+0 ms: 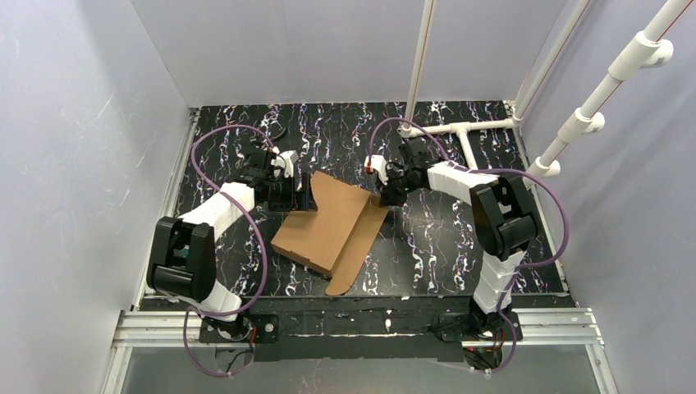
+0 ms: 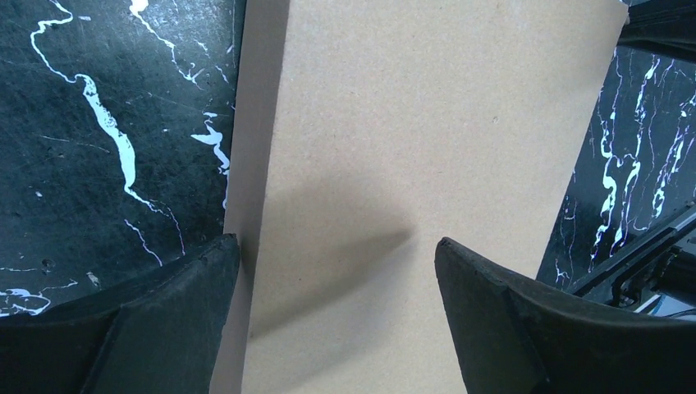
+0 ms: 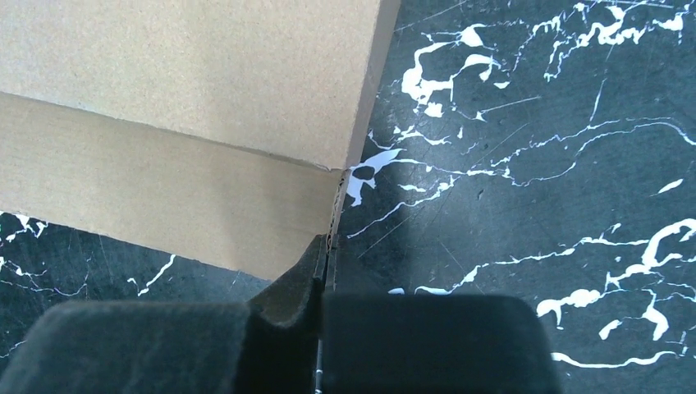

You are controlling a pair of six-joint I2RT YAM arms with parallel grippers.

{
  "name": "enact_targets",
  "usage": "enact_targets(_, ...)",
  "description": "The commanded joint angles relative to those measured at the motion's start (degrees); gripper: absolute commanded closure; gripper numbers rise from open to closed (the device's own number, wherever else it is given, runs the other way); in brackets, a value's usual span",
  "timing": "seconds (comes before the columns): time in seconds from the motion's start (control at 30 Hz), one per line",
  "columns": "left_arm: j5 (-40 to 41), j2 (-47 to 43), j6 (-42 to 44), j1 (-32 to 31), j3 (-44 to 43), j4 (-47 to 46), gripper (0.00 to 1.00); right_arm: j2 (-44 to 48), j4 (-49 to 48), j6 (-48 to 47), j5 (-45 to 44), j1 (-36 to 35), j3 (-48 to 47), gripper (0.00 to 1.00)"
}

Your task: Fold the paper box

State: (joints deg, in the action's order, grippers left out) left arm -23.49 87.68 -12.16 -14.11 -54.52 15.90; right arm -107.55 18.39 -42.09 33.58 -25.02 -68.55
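The paper box (image 1: 332, 226) is a brown cardboard sheet, partly folded, lying aslant mid-table with a long flap pointing toward the near edge. My left gripper (image 1: 302, 197) is at its far left corner. In the left wrist view its jaws stand wide open over the cardboard (image 2: 410, 148), not clamping it. My right gripper (image 1: 382, 190) is at the box's far right corner. In the right wrist view it is shut on the thin edge of a cardboard flap (image 3: 205, 197), which is pinched between the fingers (image 3: 304, 275).
White PVC pipes (image 1: 460, 131) lie on the black marbled table (image 1: 427, 246) at the back right, and more pipes rise along the right wall. Grey walls enclose the left, back and right sides. A metal rail runs along the near edge.
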Motion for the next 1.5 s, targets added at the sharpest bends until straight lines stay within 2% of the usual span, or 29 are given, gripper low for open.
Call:
enact_targets(0.0,-2.27,0.55,0.91,-0.31,-2.19,1.5,0.14,1.67,1.83,1.31,-3.36,-1.14,-3.82,0.99)
enact_targets(0.37,-4.32,0.87,0.95,-0.2,-2.38,1.15,0.13,-0.29,8.99,-1.38,-6.3,-3.02,-8.05,0.99)
enact_targets(0.8,-5.11,1.68,0.49,-0.29,-2.58,1.06,0.14,-1.92,10.22,-1.77,-10.86,-5.6,-9.31,0.99)
enact_targets(1.47,-8.41,3.8,0.15,-1.75,-2.85,0.71,0.15,-8.49,20.07,-1.11,-14.71,-10.25,-19.99,0.99)
